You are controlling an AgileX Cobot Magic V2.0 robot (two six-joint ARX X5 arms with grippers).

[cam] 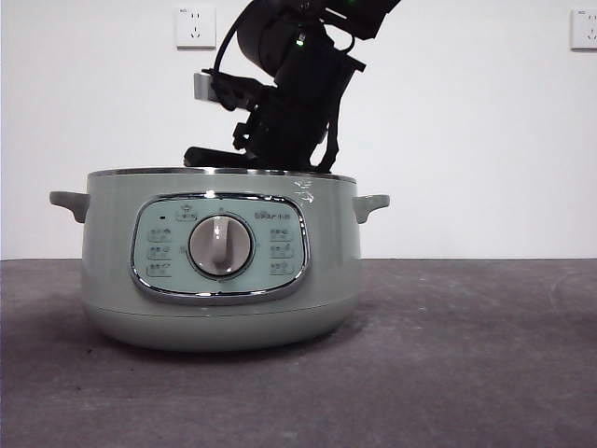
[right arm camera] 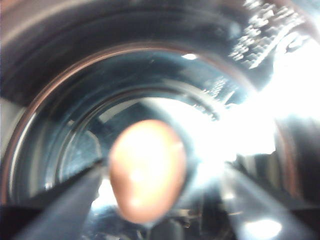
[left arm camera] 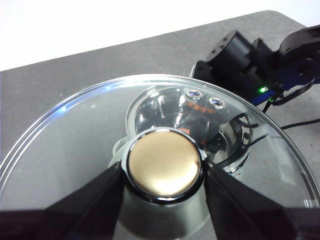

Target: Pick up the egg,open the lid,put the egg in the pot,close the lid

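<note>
The sage-green pot (cam: 112,271) stands on the table with no lid on it. A dark arm (cam: 289,103) comes down from above into its open top. In the right wrist view my right gripper (right arm camera: 160,165) is inside the shiny pot wall (right arm camera: 125,30), open around the brown-orange egg (right arm camera: 147,170), which is blurred and close. In the left wrist view my left gripper (left arm camera: 162,175) is shut on the knob (left arm camera: 162,162) of the glass lid (left arm camera: 75,135), held away from the pot. The lid is out of the front view.
The right arm's dark body (left arm camera: 250,55) shows beyond the lid's rim. Grey tabletop (cam: 485,355) stretches around the pot. Two wall outlets (cam: 195,26) (cam: 584,28) sit on the white wall behind. The pot's handles (cam: 70,203) (cam: 371,203) stick out at both sides.
</note>
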